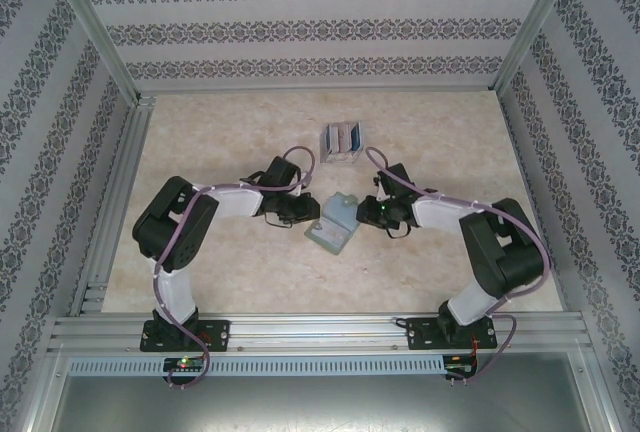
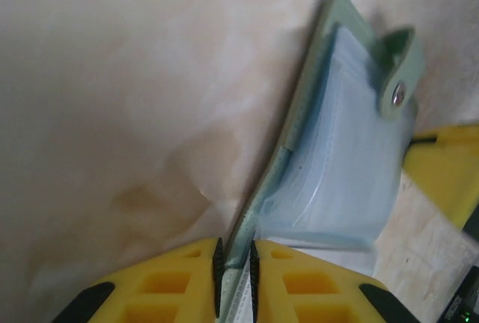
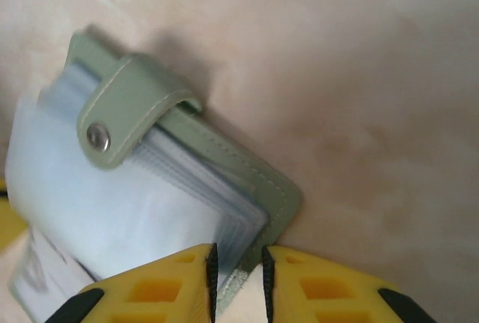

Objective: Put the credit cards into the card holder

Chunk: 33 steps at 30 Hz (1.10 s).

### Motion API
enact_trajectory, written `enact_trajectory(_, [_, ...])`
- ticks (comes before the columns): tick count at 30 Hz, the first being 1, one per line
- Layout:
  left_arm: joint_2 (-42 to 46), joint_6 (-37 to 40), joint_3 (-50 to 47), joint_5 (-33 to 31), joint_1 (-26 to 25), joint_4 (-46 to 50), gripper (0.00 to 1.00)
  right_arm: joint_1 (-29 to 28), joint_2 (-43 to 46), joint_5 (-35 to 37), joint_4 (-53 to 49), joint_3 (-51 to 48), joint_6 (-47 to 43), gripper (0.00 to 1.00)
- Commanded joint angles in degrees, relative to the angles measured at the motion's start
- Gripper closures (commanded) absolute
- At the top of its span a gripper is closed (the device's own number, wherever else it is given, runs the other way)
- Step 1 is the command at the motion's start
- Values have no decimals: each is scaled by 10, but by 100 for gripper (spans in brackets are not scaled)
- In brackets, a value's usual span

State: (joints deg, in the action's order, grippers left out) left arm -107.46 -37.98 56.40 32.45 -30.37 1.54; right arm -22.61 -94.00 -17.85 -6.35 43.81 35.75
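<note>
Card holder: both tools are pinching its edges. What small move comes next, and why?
Probably open the right tool and let go. The card holder has its strap undone and clear sleeves exposed, the left tool pins the opposite edge, and the credit cards lie untouched farther back.

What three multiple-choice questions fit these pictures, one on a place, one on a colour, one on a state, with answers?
1. Where are the cards? A inside the card holder; B on the table beyond it; C in a gripper.
2. The holder's cover colour? A red; B black; C grey-green.
3. The left gripper and right gripper are: A both pinching the holder; B both open; C holding cards.
Answers: B, the cards lie apart, farther back; C, the wrist views show green; A, each finger pair clamps a cover edge.
</note>
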Motion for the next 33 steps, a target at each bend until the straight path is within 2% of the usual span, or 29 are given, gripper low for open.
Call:
enact_trajectory(1, [27, -40, -46, -10, -9, -42, 80, -10, -58, -38, 23, 65, -13, 73])
enact_trajectory(10, [106, -65, -94, -61, -56, -18, 80, -80, -182, -80, -20, 221, -25, 73])
enact_trajectory(15, [138, -85, -102, -71, -76, -16, 80, -88, -194, -85, -45, 258, -42, 73])
enact_trajectory(22, [196, -30, -43, -145, -75, 76, 75, -48, -113, -49, -111, 273, -91, 69])
enact_trajectory(26, [186, 10, 22, -152, -70, 132, 71, -7, -85, -42, -124, 286, -106, 66])
enact_trajectory(33, [150, 33, 104, -157, -39, 152, 69, 48, -92, -1, -119, 333, -108, 61])
